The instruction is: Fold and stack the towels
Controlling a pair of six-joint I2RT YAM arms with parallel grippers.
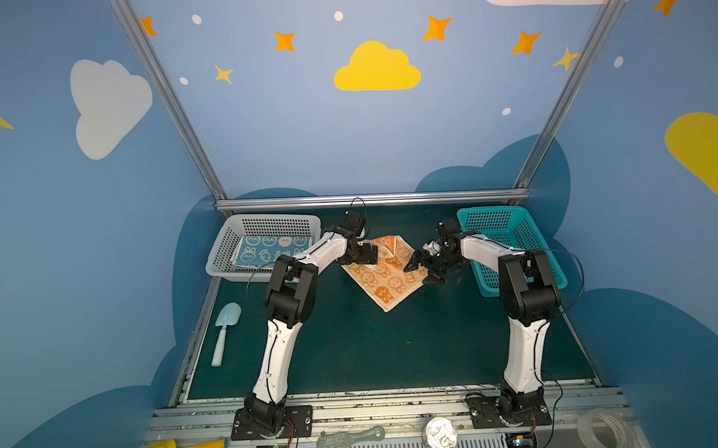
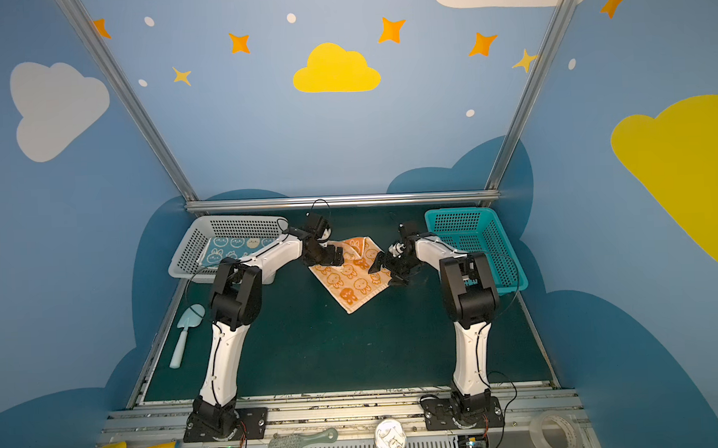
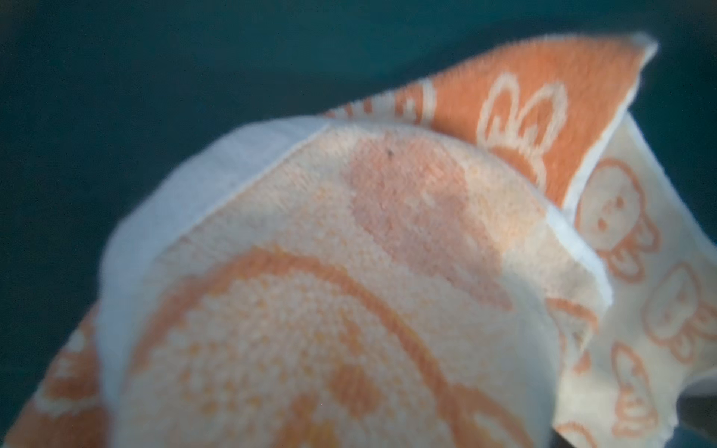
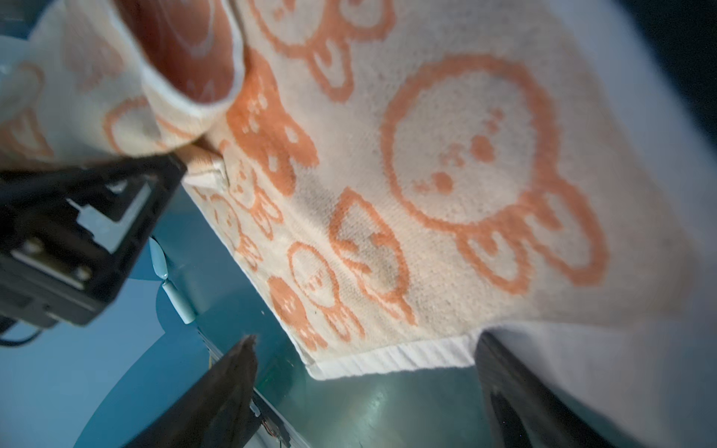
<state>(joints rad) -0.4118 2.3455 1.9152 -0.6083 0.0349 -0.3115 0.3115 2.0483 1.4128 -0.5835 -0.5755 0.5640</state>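
Lying rumpled: orange towel [image 1: 382,278] | blue towel [image 1: 267,247] in grey basket [image 1: 222,254], rabbit print visible

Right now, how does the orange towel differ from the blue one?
The orange towel lies on the green mat, mid-table; the blue towel sits in the grey basket. The orange towel has its far corner turned over, deeper orange showing; the blue towel lies flat. Both carry rabbit prints.

Spread towel [image 1: 382,280] on table [image 1: 354,350], centre. Left of it: left basket [image 1: 221,247], folded towel [image 1: 267,247] inside. Right of it: right basket [image 1: 494,223]. Shovel [image 1: 228,314] front-left of it, on table.
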